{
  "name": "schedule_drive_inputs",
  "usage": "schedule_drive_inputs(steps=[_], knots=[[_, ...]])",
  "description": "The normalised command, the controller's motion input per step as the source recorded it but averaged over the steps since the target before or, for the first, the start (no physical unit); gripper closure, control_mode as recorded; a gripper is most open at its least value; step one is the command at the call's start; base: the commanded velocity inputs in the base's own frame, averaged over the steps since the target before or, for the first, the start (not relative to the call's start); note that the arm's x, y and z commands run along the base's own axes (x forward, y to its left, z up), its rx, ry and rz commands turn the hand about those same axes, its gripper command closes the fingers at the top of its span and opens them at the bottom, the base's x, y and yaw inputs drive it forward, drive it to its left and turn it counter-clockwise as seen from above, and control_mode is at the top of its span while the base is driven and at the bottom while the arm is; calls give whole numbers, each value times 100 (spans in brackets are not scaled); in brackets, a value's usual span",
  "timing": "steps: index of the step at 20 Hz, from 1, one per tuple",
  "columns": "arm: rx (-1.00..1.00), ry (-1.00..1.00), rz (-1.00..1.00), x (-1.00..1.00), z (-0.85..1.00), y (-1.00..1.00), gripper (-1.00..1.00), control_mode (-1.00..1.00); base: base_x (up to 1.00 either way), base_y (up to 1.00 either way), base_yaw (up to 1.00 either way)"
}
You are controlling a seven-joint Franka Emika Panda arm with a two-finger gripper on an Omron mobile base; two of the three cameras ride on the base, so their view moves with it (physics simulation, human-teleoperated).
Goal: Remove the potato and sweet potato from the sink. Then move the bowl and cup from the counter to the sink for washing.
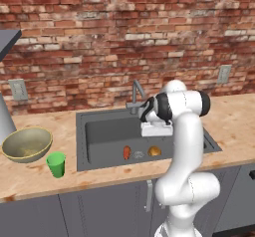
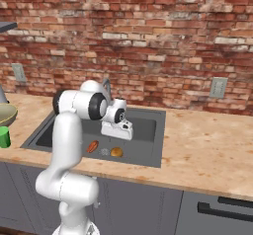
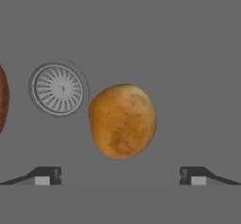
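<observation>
- Plainly, the gripper (image 3: 120, 176) hangs over the sink (image 1: 99, 131), jaws spread wide and holding nothing, touching nothing.
- Between the fingertips (image 3: 44, 176), toward 12 o'clock, the potato (image 3: 122, 120) lies on the basin floor.
- At its 10 o'clock sits the drain (image 3: 58, 89); the sweet potato (image 3: 3, 98) lies at 9 o'clock beyond it.
- On the counter (image 1: 234, 126) at 9 o'clock from the sink, the bowl (image 1: 27, 144) sits with the cup (image 1: 56, 164) just beside it.

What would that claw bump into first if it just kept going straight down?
Most likely the potato, which lies just ahead of the open claw on the sink floor. How far off it is, I cannot tell.
</observation>
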Motion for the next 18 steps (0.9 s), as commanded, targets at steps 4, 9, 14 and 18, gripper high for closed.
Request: schedule_drive_inputs(steps=[4,9,14,18], knots=[[0,26,0,2,-14,0,-100,-100,0,0,0],[0,12,0,8,-18,0,-100,-100,0,0,0],[0,1,0,11,-20,0,-100,-100,0,0,0],[0,-1,0,4,-21,0,-100,-100,0,0,0]])
